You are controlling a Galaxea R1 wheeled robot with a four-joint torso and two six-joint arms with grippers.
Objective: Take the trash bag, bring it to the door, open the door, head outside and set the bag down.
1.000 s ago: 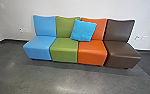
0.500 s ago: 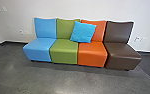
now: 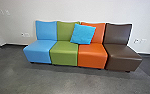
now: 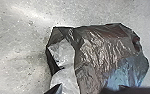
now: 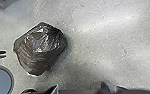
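Black, creased plastic forms the lumpy trash bag (image 5: 39, 51).

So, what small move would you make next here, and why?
Probably bring the left hand a little nearer the trash bag: the right wrist view shows a strip of floor between them, while the bag looms large in the left wrist view, so it seems close.

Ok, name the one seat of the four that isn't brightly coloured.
The brown seat, at the right end of the row in the head view; the orange seat beside it, the green seat and the blue seat are bright.
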